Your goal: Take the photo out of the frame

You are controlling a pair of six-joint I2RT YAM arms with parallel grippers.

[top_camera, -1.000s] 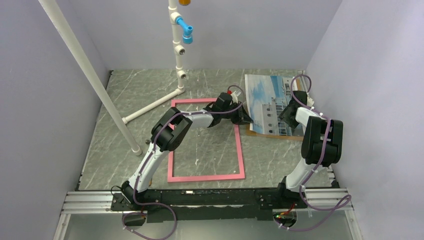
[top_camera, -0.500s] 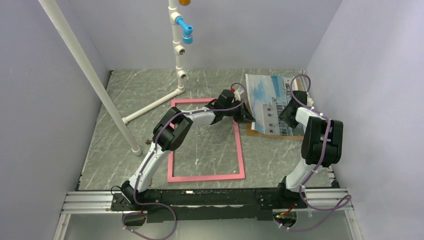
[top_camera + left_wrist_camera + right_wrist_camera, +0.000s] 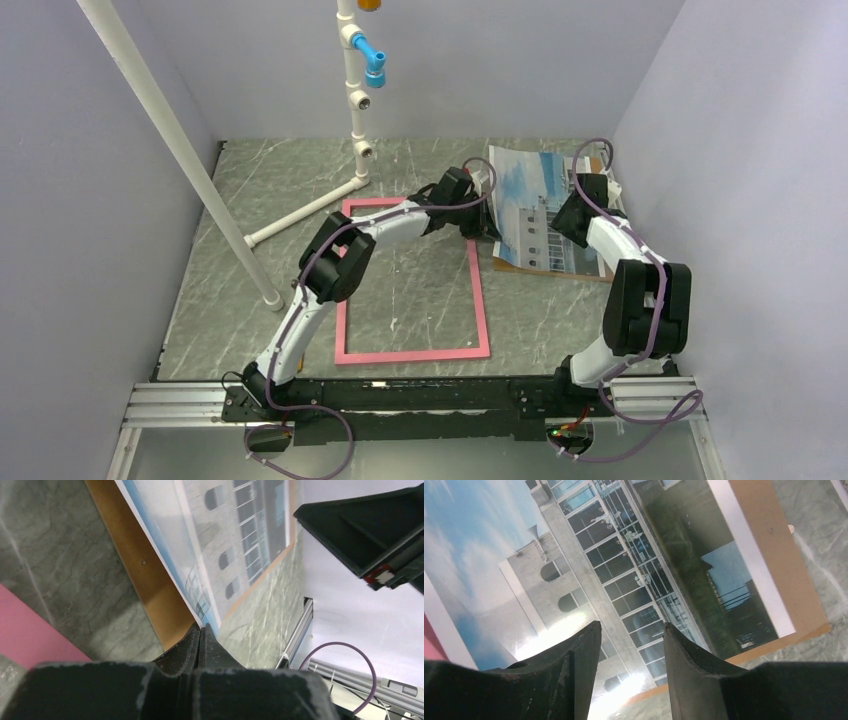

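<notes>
Your photo lies at the far right of the surface, face up on the brown backing board. It sits just right of the pink frame and outside it. Your left hand has its fingers pressed together, with the tips at the near corner of the photo's left edge; you cannot tell whether paper is caught between them. Your right hand hangs over the photo's right half, fingers apart, holding nothing.

L gripper + photo shifted back slightly
</notes>
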